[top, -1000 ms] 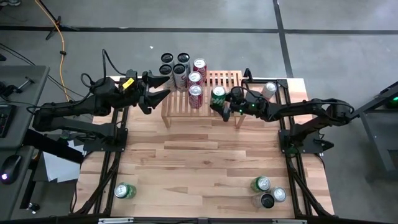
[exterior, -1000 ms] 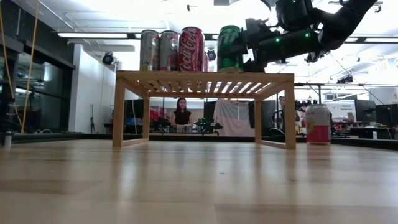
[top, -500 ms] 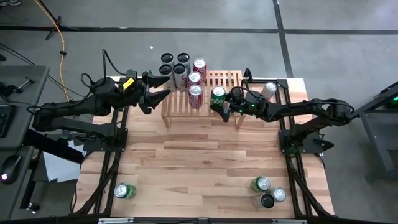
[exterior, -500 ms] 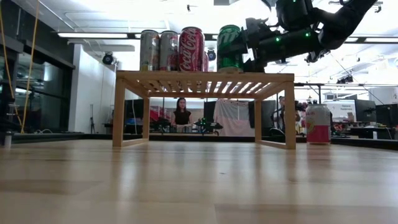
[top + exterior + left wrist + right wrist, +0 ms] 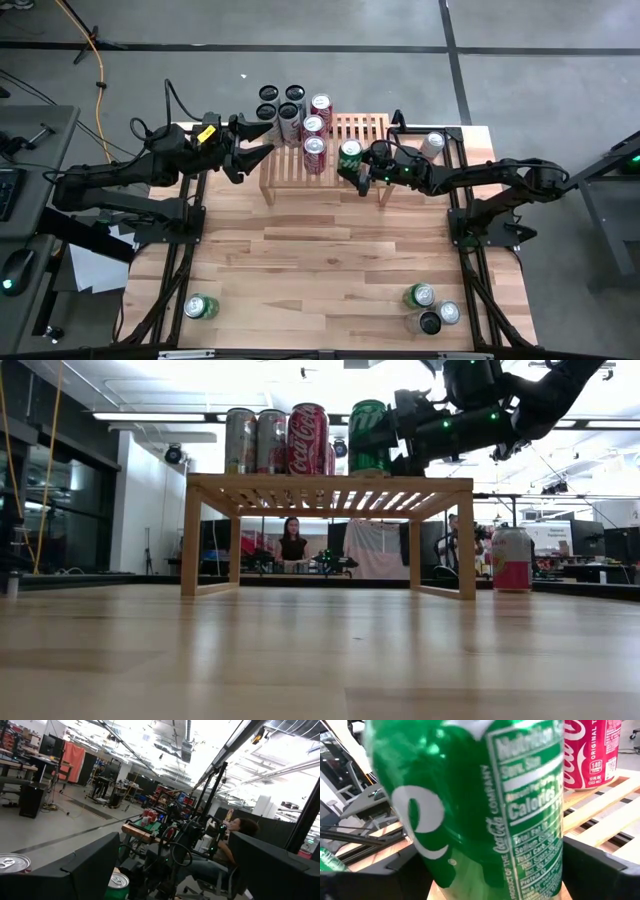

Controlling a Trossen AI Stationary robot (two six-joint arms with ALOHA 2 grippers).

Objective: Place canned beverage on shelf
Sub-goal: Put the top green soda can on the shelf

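Between the fingers of the right claw (image 5: 356, 170) we see a green can (image 5: 350, 153), standing upright on the slatted top of the shelf (image 5: 362, 128). The claw's fingers sit on either side of the can with its body filling the space between them, so we take it as gripping the can; in the right wrist view the green can (image 5: 485, 805) fills nearly all the frame, its base on a light slat. In the low view the same can (image 5: 366, 435) rests on the shelf top (image 5: 330, 484), with the right claw (image 5: 400, 430) reaching in from the side.

Just beyond that claw, on the far side of the green can, stand red cans (image 5: 314, 148) in a short row on the shelf, and past them silver cans (image 5: 290, 115) and dark-topped cans (image 5: 269, 94).

Off the other end of the shelf waits the left claw (image 5: 262, 143), its fingers spread and holding nothing, pointing toward the cans.

Behind the right claw, beside its arm, a pink-and-white can (image 5: 434, 142) stands on the worktop (image 5: 320, 250). Well away from both claws, at the near edge, sit a green can (image 5: 201, 306) alone and a small group of cans (image 5: 430, 308).
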